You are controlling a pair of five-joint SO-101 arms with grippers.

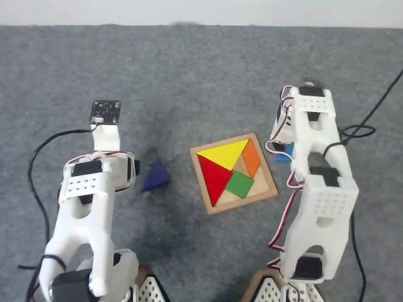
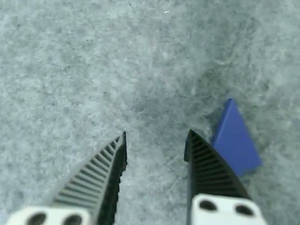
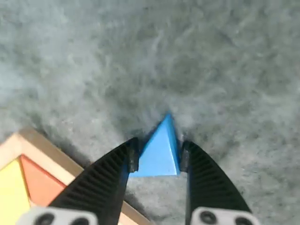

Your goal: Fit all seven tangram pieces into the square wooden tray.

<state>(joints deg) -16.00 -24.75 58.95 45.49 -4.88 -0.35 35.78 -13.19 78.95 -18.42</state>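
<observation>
Right gripper jaws pinch light-blue triangle by slanted edges on carpet; piece likely light, rigid, slick. Left gripper jaws apart beside dark-blue triangle.

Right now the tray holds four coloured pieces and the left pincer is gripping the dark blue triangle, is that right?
Not quite. The left pincer is open and grips nothing: the dark blue triangle lies loose on the carpet beside it, as the left wrist view shows. The rest, about the tray, stands.
</observation>
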